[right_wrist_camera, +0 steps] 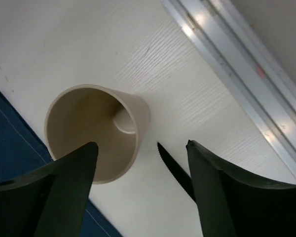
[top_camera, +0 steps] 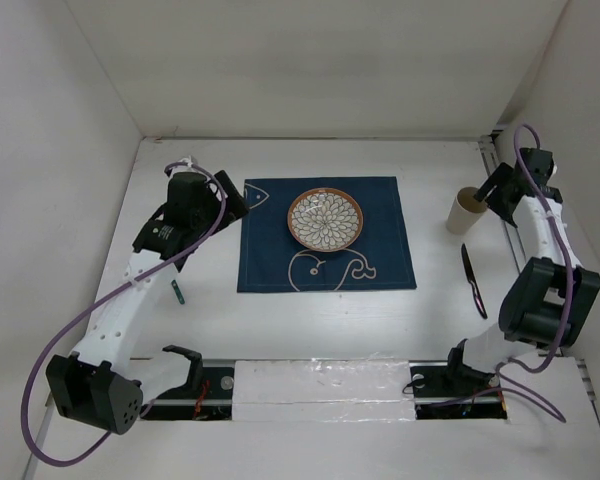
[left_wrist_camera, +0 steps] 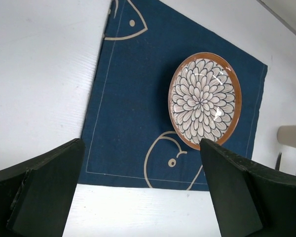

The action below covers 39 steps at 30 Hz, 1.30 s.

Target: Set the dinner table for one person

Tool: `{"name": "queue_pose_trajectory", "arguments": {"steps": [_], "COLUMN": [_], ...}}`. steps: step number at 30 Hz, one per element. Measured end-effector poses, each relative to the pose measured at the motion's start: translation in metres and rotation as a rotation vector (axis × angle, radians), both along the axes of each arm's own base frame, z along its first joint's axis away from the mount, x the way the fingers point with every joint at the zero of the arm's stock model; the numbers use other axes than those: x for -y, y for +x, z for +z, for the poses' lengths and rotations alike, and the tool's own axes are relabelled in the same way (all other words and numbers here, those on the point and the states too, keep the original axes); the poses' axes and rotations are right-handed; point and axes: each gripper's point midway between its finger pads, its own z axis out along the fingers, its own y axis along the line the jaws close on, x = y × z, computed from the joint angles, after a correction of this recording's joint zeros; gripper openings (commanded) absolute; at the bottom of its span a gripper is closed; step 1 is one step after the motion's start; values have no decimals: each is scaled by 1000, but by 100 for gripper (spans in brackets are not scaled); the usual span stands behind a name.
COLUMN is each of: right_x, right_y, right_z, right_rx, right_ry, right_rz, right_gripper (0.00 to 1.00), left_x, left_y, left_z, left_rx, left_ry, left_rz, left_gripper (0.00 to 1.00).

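The white dinner table (top_camera: pixel 320 325) carries a navy whale placemat (top_camera: pixel 380 262), also in the left wrist view (left_wrist_camera: pixel 133 103). A flower-patterned plate with a brown rim (top_camera: pixel 325 220) sits on the mat's far half and shows in the left wrist view (left_wrist_camera: pixel 204 100). A beige cup (top_camera: pixel 467 209) stands right of the mat, with a black serrated knife (top_camera: pixel 472 279) lying nearer. My left gripper (top_camera: pixel 233 205) is open and empty above the mat's left edge (left_wrist_camera: pixel 140 163). My right gripper (top_camera: pixel 493 189) is open and empty above the cup (right_wrist_camera: pixel 93 131) and the knife tip (right_wrist_camera: pixel 173 168).
A small dark utensil (top_camera: pixel 177 291) lies on the table under the left arm. An aluminium rail (right_wrist_camera: pixel 237 64) runs along the table's right edge. White walls close in the left, back and right sides.
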Motion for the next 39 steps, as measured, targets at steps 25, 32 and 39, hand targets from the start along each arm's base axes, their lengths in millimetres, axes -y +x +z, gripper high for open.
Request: {"name": "queue_pose_trajectory", "arguments": {"steps": [25,32,39], "right_x": [-152,-197,-215], "right_y": [125,144,154], "right_z": [36,-20,-21], "right_rx": [56,-88,-100], "right_ry": [-68,-75,-113], "right_rz": [374,462,480], "right_gripper": [0,0,7], "left_x": [16,17,16], "left_y": [3,4,4], "left_z": [0,-2,-2], "left_rx": [6,-1,0], "left_ry": [-37,-36,-31], "left_rz": [-82,-83,-87], "left_gripper": [100,100,100]}}
